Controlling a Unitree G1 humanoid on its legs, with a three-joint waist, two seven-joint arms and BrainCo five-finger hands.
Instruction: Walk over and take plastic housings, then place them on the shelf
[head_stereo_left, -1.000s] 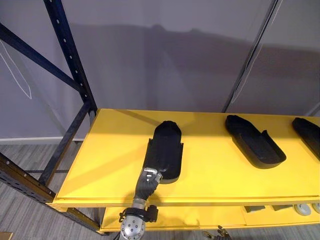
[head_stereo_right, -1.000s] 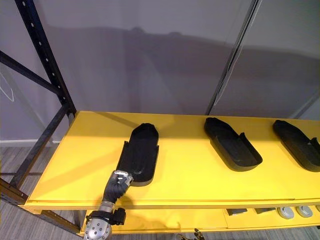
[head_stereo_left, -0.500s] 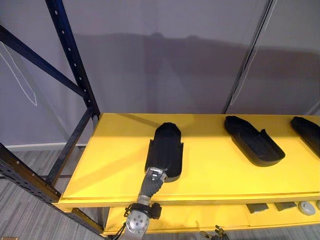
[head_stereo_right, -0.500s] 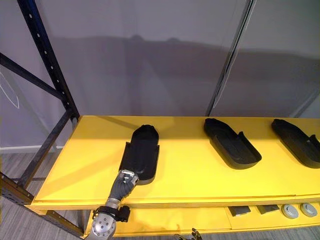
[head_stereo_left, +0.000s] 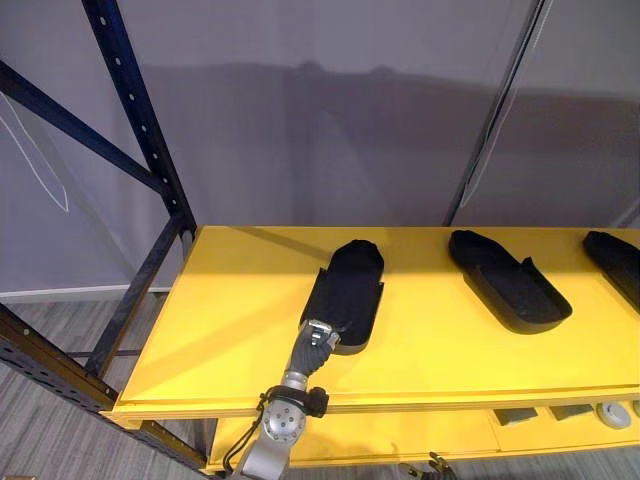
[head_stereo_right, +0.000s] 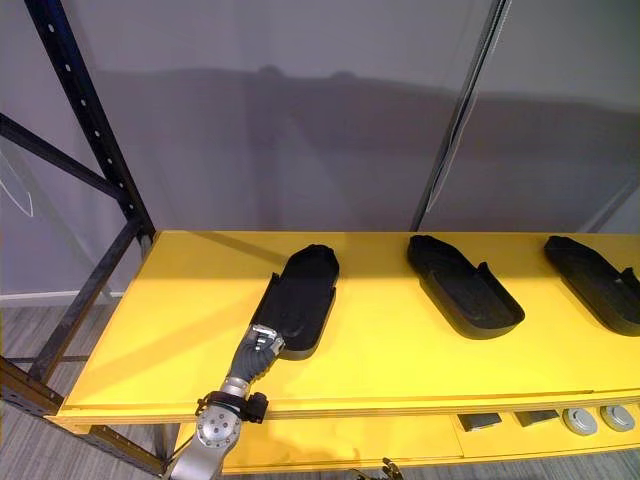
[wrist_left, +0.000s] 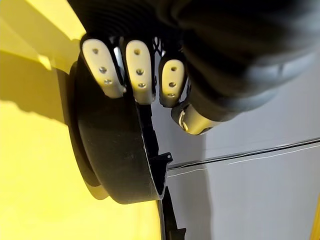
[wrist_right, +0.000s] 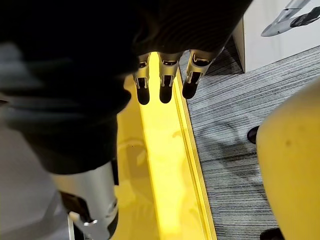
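So in the head views the yellow shelf (head_stereo_left: 230, 330) runs across the lower half of the frame, with a dark blue upright (head_stereo_left: 140, 130) of the rack climbing up the left side. There are three black shells on it. The plastic housing (head_stereo_left: 350, 290) that matters sits a bit left of centre, lying flat on the board and angled so its rounded far end leans toward the upper right. The left hand (head_stereo_left: 318, 340) comes up from the bottom edge, just left of centre, and has the near end of it. In the left wrist view its fingers (wrist_left: 140, 70) are curled over the outside of the housing's end wall, with the thumb (wrist_left: 192, 117) tucked on the other side, so it's a proper pinch grip on the rim. A second housing (head_stereo_left: 505, 280) lies right of centre and a third housing (head_stereo_left: 615, 260) is cut off by the right edge, both well apart from the held one. The right hand (wrist_right: 160, 75) shows in its own wrist view, fingers hanging straight and loose with nothing in them, over a yellow board edge (wrist_right: 165, 165) and grey floor (wrist_right: 240, 125).
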